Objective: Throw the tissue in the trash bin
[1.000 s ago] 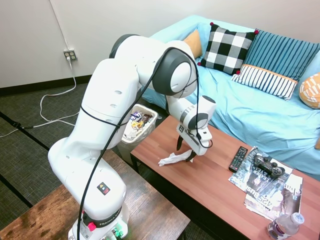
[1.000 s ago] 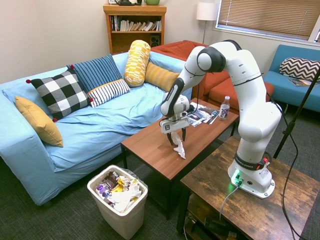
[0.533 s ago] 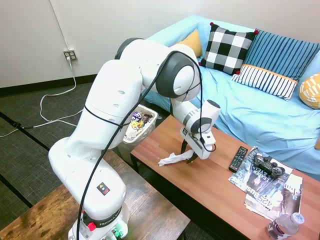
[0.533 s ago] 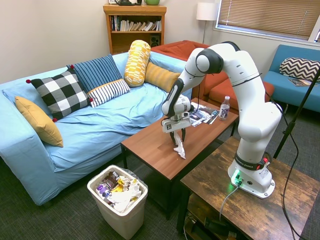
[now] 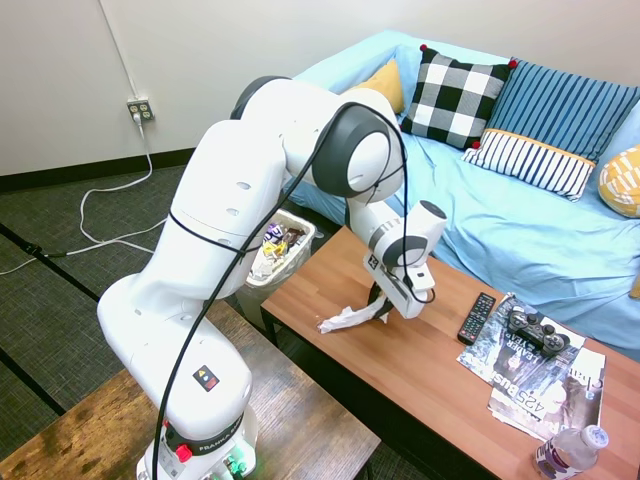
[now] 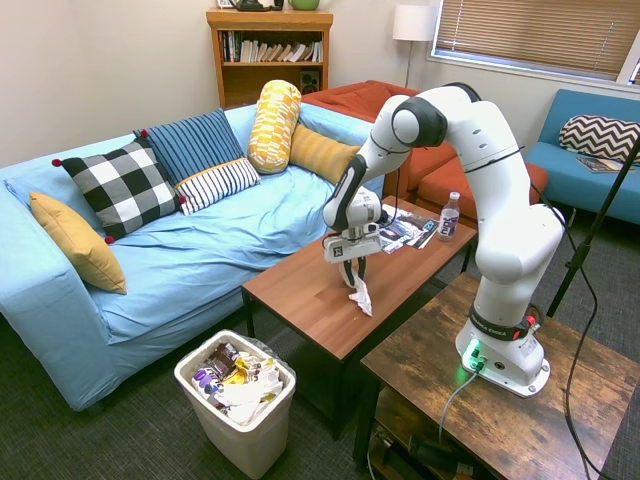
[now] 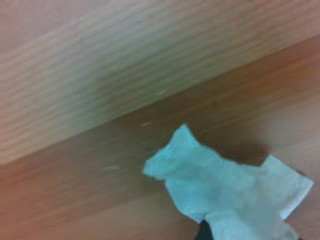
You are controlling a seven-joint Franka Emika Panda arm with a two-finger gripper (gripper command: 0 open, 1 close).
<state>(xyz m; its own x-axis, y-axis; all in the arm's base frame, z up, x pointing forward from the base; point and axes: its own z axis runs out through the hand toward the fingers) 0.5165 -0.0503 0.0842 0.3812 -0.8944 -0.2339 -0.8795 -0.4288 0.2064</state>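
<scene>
White tissue lies on the table, the gripper's fingers closing around one end so it can be carried left to the bin on the floor.

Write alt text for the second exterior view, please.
The gripper of a white robot arm is closing on a crumpled white tissue that lies on a reddish-brown coffee table. A full white trash bin stands on the floor near the table's end, beside a blue sofa.

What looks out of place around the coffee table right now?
Only the crumpled tissue, still lying on the table with the gripper closing around one end. The trash bin stands upright on the floor, already quite full.
</scene>
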